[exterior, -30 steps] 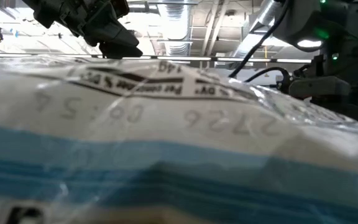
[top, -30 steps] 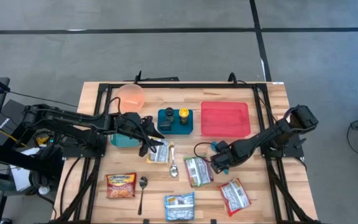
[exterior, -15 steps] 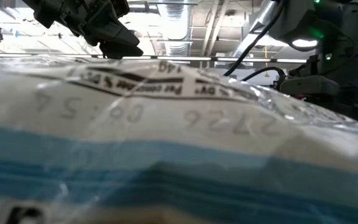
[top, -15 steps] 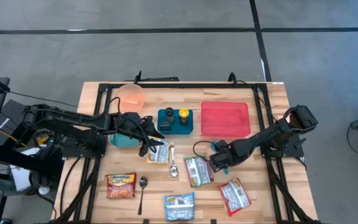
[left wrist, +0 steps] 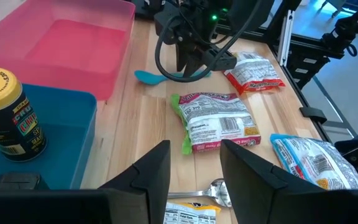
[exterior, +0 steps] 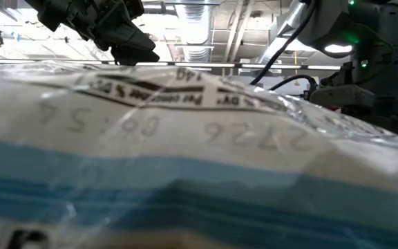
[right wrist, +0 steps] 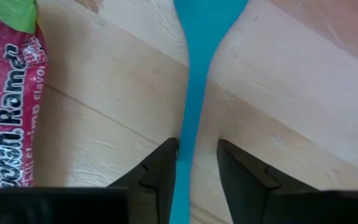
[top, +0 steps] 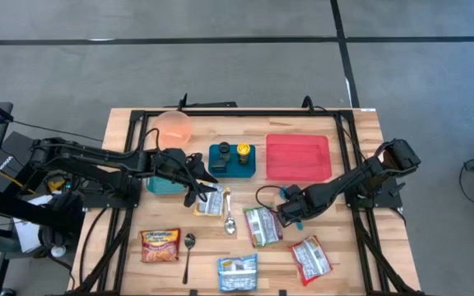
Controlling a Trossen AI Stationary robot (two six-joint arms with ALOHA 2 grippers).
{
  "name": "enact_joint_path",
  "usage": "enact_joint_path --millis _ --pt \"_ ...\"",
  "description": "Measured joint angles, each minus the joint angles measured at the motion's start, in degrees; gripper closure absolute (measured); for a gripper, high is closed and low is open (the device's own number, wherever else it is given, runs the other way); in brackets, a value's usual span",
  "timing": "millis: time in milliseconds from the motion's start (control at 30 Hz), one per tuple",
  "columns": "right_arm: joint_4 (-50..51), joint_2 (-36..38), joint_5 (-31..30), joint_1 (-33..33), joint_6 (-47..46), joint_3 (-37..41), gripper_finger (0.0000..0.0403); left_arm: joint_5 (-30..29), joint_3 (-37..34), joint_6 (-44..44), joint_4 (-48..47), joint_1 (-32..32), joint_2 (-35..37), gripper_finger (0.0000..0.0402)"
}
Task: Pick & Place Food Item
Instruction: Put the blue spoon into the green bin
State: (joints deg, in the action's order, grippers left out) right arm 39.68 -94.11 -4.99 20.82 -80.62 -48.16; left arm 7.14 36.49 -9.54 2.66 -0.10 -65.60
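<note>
Right end effector (top: 286, 215) is low on the tabletop (top: 348, 263), just beside the green-edged ramen packet (top: 262, 225) and in front of the pink tray (top: 298, 156). In the right wrist view its two fingers (right wrist: 162, 169) straddle the handle of a teal spoon (right wrist: 195, 93), spread with a slim gap on the right side only, not yet clenched on it. The left wrist view shows the spoon (left wrist: 157, 77) lying flat under that end effector, bowl end sticking out toward the pink tray (left wrist: 61, 50).

Step in hand looks like the grasp on the spoon, though the task names a food item; the ramen packet (right wrist: 8, 106) sits right next to the fingers.

To do it well: get the handle centred between the fingers, go down until the tips touch wood, close across the narrow handle, lift straight. Risk: the handle is thin and flat, so it could slip or tilt; the packet edge could get pinched too.

Spoon long axis runs straight along the right end effector's forward line, crosswise to the closing direction; the handle widens away from the fingers toward the bowl.

Left end effector (top: 197, 191) hovers parted over the packet (top: 212, 201) near the blue caddy (top: 231, 159), gripping nothing.
</note>
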Motion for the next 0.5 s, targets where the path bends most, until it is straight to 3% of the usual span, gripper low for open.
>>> enact_joint_path --millis 500 --pt "8.5 0.0 0.0 0.5 2.8 0.0 0.0296 0.0 0.0 0.0 0.0 0.0 0.0 0.0266"
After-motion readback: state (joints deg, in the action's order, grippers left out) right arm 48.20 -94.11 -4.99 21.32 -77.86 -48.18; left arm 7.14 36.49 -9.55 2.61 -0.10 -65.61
